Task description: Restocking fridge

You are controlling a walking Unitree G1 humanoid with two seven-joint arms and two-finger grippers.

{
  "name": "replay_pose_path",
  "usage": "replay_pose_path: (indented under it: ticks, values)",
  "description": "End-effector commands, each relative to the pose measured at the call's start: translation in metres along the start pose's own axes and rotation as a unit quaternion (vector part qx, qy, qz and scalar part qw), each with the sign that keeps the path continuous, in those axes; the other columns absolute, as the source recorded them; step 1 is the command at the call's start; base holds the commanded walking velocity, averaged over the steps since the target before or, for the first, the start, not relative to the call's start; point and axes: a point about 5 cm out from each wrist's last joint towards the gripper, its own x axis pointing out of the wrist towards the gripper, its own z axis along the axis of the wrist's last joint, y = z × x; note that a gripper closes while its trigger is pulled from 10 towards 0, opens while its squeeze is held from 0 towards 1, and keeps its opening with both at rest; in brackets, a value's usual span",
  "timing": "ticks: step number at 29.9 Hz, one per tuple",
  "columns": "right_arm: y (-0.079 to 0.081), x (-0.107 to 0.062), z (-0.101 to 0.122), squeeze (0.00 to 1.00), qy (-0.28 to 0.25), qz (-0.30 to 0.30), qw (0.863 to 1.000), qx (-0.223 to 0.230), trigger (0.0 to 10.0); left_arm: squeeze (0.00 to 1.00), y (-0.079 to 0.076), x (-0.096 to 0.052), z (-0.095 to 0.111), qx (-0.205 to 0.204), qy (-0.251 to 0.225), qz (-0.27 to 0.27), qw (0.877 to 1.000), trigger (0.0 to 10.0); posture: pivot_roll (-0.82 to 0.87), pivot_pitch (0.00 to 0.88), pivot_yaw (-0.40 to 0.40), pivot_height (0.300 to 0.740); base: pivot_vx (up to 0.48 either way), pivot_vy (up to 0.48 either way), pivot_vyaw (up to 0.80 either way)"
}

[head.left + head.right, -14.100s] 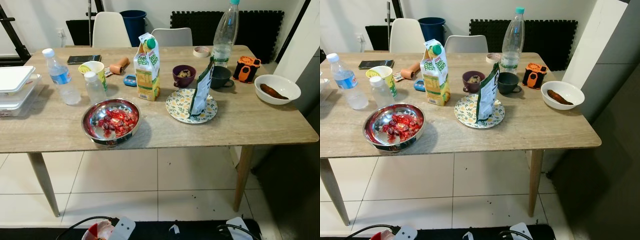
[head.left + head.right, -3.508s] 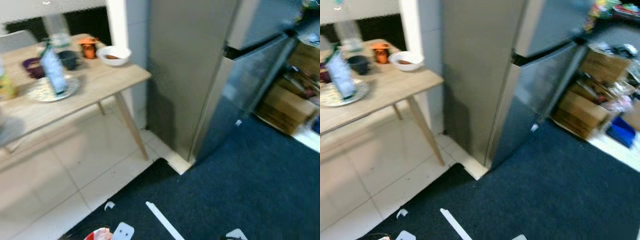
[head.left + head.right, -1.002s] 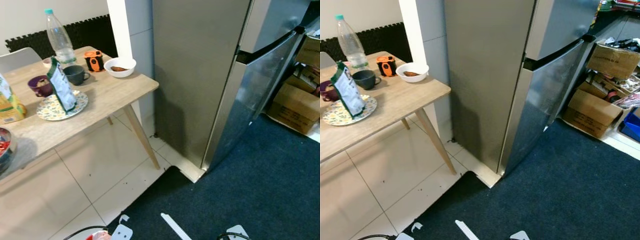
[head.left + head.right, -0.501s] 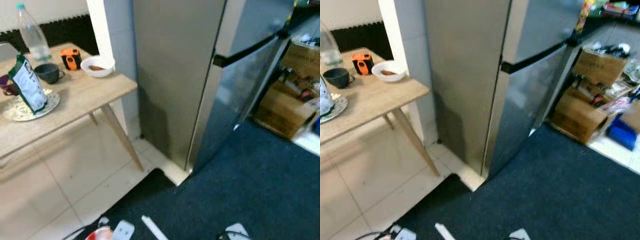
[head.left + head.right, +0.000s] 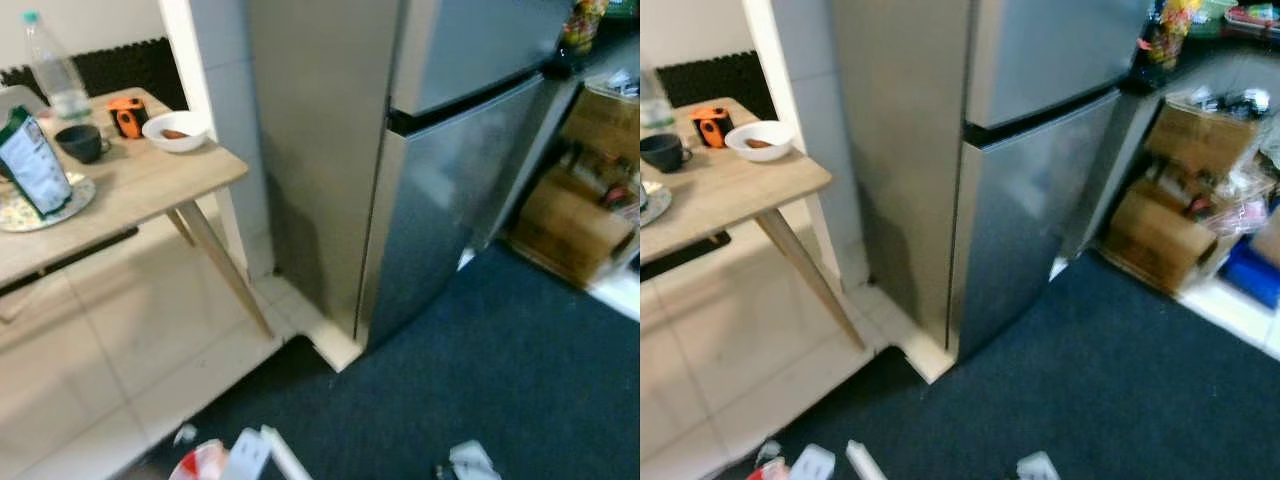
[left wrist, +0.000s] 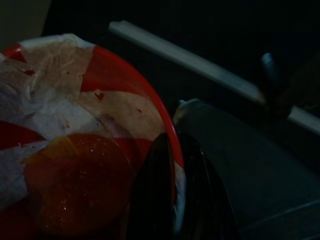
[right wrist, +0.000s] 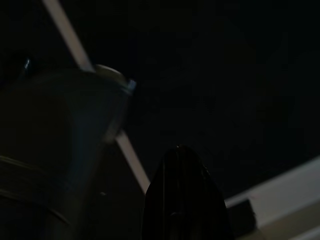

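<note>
A tall steel fridge (image 5: pixel 440 180) with two doors, both closed, stands ahead, its lower door a little right of centre. In the left wrist view my left gripper (image 6: pixel 172 137) is shut on the rim of a red bowl (image 6: pixel 75 165). The bowl is covered with clear film and holds something orange. The same red bowl (image 5: pixel 198 463) peeks in at the bottom edge of the left eye view. The right wrist view is very dark; there my right gripper (image 7: pixel 182 155) has its black fingers pressed together on nothing.
A wooden table (image 5: pixel 150 185) at the left carries a white bowl (image 5: pixel 175 128), an orange object (image 5: pixel 127 115), a dark mug (image 5: pixel 82 142), a water bottle (image 5: pixel 50 65) and a bag on a plate (image 5: pixel 35 160). Cardboard boxes (image 5: pixel 575 215) stand right of the fridge. Dark carpet (image 5: pixel 500 350) lies before it.
The camera has swung right and closer, so the table has slid to the left edge and the fridge door sits more central. The bowl stays in my left gripper.
</note>
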Motion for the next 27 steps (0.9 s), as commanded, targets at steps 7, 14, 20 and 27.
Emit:
replay_pose_path:
  ticks: [7,14,20,27]
  values:
    - [0.0058,0.0003,-0.0010,0.00,0.002,0.013,1.000,-0.002,10.0,0.00,-0.0072,-0.0021,-0.0201,0.004,0.038,-0.012,0.999,10.0,-0.05,0.072,-0.021,0.740,0.000,-0.441,0.00]
    - [0.0065,0.0003,-0.0002,0.00,-0.001,0.024,1.000,-0.007,10.0,0.00,-0.0073,-0.0021,-0.0203,0.005,0.038,-0.012,0.999,10.0,-0.05,0.069,-0.023,0.740,0.000,-0.442,0.80]
    - [0.0061,0.0003,0.0001,0.00,-0.002,0.023,1.000,-0.007,10.0,0.00,-0.0076,-0.0019,-0.0196,0.007,0.037,-0.013,0.999,10.0,-0.05,0.067,-0.023,0.740,0.000,-0.442,0.79]
    - [0.0025,0.0001,0.0002,0.00,-0.002,0.009,1.000,-0.001,10.0,0.00,-0.0078,-0.0017,-0.0184,0.007,0.035,-0.013,0.999,10.0,-0.05,0.067,-0.024,0.740,0.000,-0.442,0.34]
